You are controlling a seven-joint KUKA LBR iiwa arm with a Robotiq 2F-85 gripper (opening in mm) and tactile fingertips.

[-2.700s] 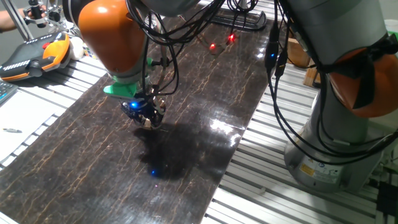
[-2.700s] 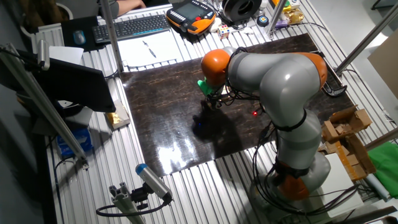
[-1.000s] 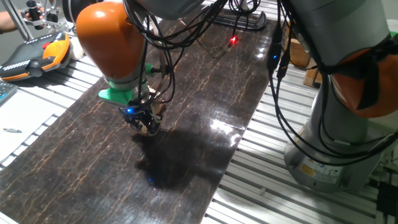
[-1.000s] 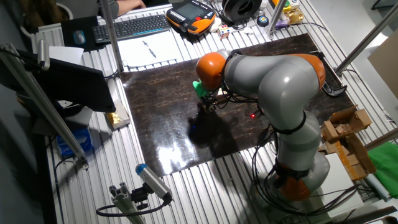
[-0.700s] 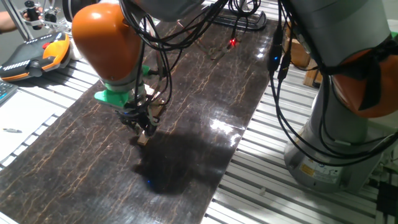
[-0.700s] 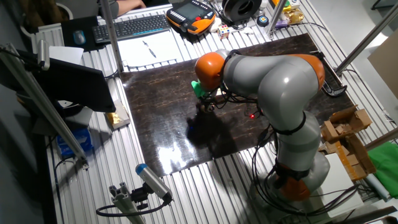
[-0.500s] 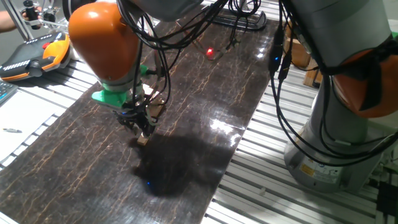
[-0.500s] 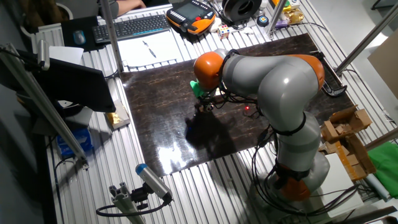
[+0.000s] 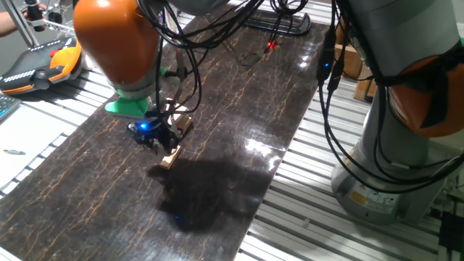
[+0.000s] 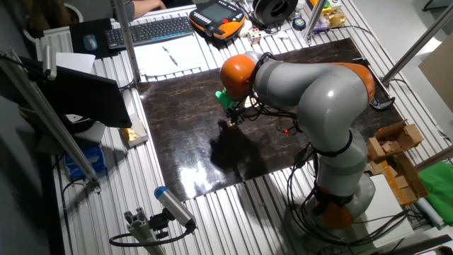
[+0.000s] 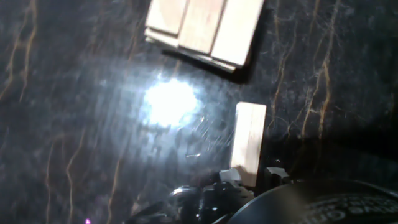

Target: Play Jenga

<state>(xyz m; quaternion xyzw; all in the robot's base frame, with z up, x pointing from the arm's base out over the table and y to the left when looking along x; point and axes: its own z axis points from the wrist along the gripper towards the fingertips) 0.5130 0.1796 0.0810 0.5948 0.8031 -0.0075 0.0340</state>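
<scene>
Gripper (image 9: 161, 143) low over the dark table (image 9: 239, 109). One loose wooden block (image 11: 249, 142) slants up from the table, its near end between the fingertips (image 11: 231, 176); whether they clamp it or sit slack can't be told. Jenga stack (image 11: 205, 28), three blocks side by side on top, sits just beyond the loose block, apart from it.

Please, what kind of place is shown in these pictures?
Most likely a robotics lab. A large robot arm works over a dark mat on a slatted metal table, and a keyboard and an orange control pendant lie nearby. Small wooden blocks are on the mat.
</scene>
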